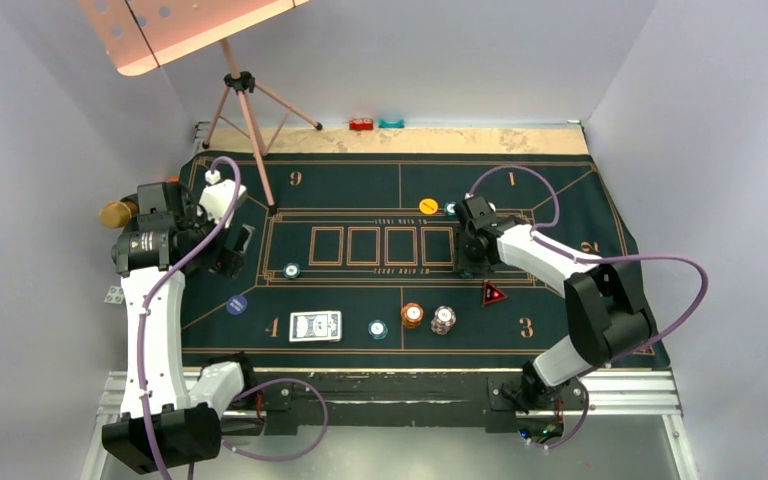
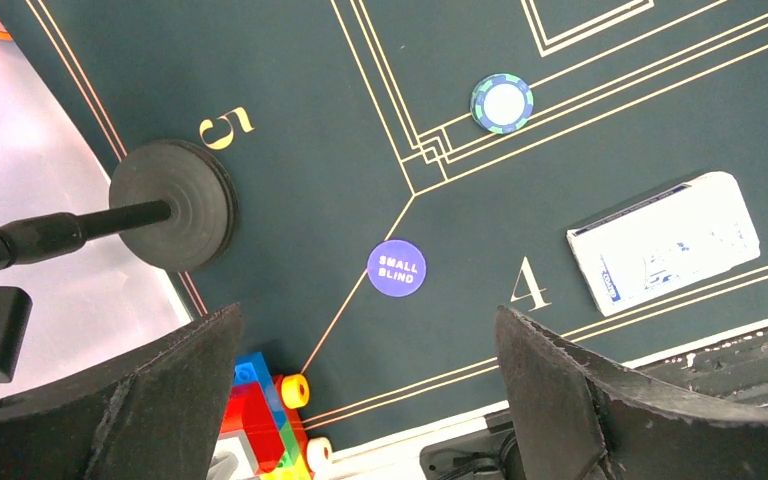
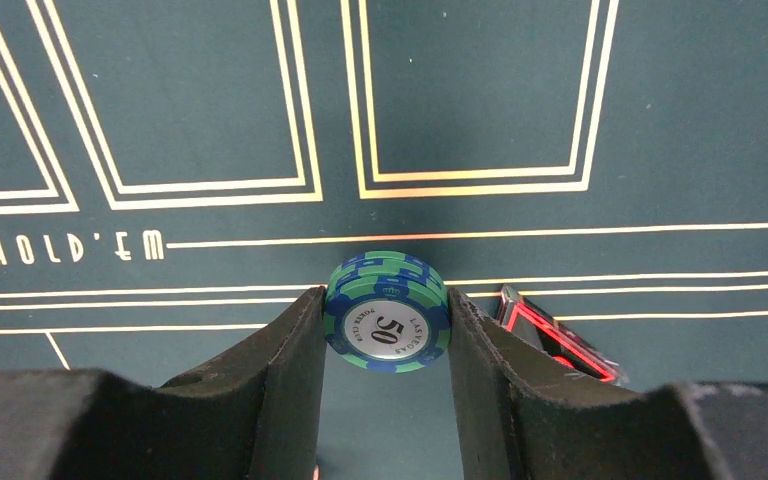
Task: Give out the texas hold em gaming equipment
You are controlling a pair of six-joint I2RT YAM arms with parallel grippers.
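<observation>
In the right wrist view my right gripper (image 3: 386,320) is shut on a small stack of green-and-blue "50" poker chips (image 3: 387,310), held on edge just above the felt. The red triangle marker (image 3: 557,335) lies right beside its right finger. From above, this gripper (image 1: 470,262) hangs at the right end of the row of card boxes. My left gripper (image 2: 365,320) is open and empty above the blue "small blind" disc (image 2: 397,268). A teal chip (image 2: 501,103) and the card deck (image 2: 664,242) lie beyond it. Orange chips (image 1: 412,315), white-red chips (image 1: 443,319), another teal chip (image 1: 377,328) and a yellow disc (image 1: 428,206) rest on the mat.
The green gold-lined mat (image 1: 360,180) covers the table. A tripod stand (image 1: 245,95) has one foot (image 2: 173,203) on the mat, by the back left corner of the gold frame. Toy blocks (image 2: 260,410) sit near the left gripper. Small red (image 1: 362,124) and teal (image 1: 391,123) blocks lie at the back edge.
</observation>
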